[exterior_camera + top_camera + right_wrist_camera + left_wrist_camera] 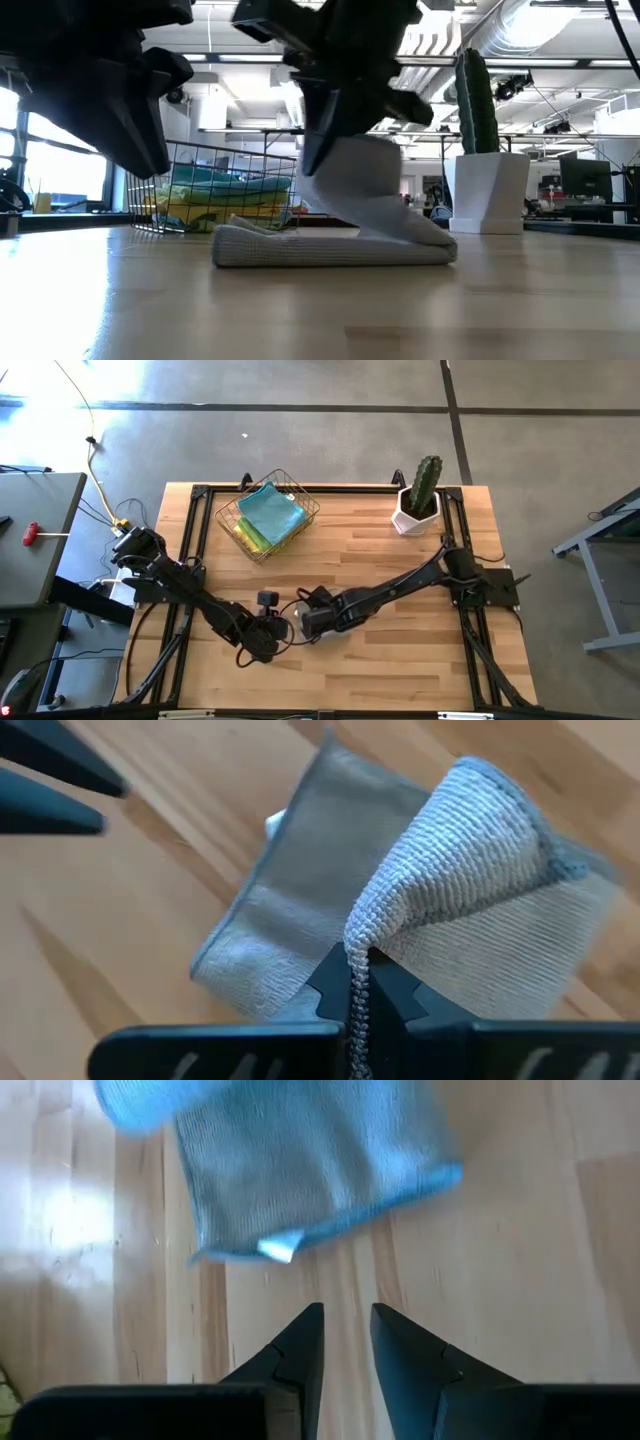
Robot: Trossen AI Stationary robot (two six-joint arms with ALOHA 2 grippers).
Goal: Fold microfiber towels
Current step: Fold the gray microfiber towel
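A pale blue-grey microfiber towel (335, 248) lies folded flat on the wooden table, near its middle. One part of the towel (365, 185) is raised from the stack by my right gripper (355, 970), which is shut on it. In the high view both grippers cover most of the towel (291, 628). My left gripper (346, 1315) hovers just beside the towel's hemmed edge with its white tag (280, 1248). Its fingers stand a little apart with nothing between them. My right gripper pinches a bunched fold of the towel (372, 935) between its two fingers, near a hemmed edge. The fingers come from above, slanting down. The pinched part arches up, slack, while the rest of the towel (270, 930) stays folded on the table.
A wire basket (225, 520) with teal, green and yellow towels stands at the far side, left of centre. A cactus in a white pot (415, 510) stands at the far right. Bare wood lies near and to the right of the grippers.
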